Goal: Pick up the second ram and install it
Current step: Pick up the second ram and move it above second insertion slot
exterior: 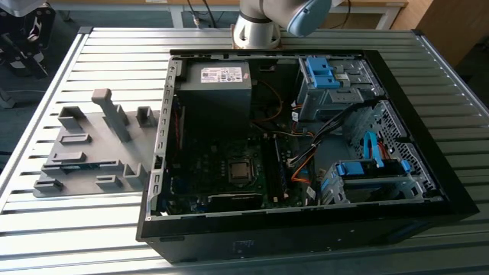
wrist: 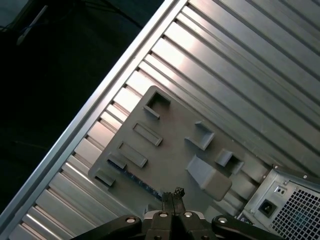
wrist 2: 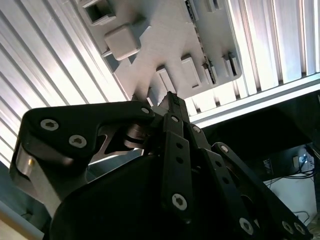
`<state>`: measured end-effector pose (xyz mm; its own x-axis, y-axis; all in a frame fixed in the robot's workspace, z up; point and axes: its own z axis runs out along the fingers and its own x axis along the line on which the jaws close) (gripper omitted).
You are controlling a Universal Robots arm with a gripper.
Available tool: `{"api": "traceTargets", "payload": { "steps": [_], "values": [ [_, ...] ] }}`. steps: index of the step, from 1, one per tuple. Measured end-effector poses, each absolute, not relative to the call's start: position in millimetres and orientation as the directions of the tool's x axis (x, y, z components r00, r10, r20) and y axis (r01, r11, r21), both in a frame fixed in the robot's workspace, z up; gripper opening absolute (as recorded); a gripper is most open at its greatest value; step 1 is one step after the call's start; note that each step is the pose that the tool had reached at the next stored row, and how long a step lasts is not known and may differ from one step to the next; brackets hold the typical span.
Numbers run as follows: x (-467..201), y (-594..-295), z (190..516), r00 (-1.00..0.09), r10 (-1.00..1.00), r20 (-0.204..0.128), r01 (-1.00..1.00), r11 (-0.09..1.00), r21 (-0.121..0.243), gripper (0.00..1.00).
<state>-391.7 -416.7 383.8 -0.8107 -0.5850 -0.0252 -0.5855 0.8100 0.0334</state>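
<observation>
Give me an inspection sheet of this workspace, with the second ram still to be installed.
Surface: slatted metal table carrying an open computer case.
Job's things: second ram lies in the grey holder plate, not yet lifted.
Clutter: upright grey blocks on the holder plate; nothing else seen.
Grippers: gripper shut with nothing in it, poised over the holder plate near one end of the ram.
Cables: orange cable, blue cable and black ones, all inside the case.
Surroundings: arm base at the table's far edge; the arm's own gripper at the exterior view's left.
</observation>
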Motion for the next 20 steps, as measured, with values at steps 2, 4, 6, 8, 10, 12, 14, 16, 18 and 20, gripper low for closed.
{"api": "traceTargets", "payload": {
  "steps": [2, 4, 6, 8, 10, 12, 14, 16, 18, 20],
  "values": [
    [-391.6, -416.7, 383.7, -0.808, -0.589, -0.025, -0.589, 0.807, 0.033, 0.11],
    [-391.7, -416.7, 383.8, -0.805, -0.593, -0.025, -0.593, 0.804, 0.033, 0.11],
    [-391.7, -416.7, 383.8, -0.802, -0.596, -0.025, -0.597, 0.802, 0.033, 0.11],
    [-391.7, -416.8, 383.8, -0.800, -0.600, -0.025, -0.601, 0.799, 0.033, 0.11],
    [-391.7, -416.8, 383.8, -0.797, -0.604, -0.025, -0.605, 0.796, 0.033, 0.11],
    [-391.7, -416.8, 383.8, -0.793, -0.608, -0.025, -0.609, 0.793, 0.033, 0.11],
    [-391.7, -416.8, 383.8, -0.790, -0.612, -0.025, -0.613, 0.790, 0.033, 0.11],
    [-391.7, -416.8, 383.8, -0.787, -0.616, -0.025, -0.617, 0.786, 0.033, 0.11],
    [-391.7, -416.8, 383.8, -0.784, -0.621, -0.025, -0.621, 0.783, 0.033, 0.11],
    [-391.7, -416.8, 383.7, -0.780, -0.625, -0.025, -0.625, 0.780, 0.033, 0.11]
  ]
}}
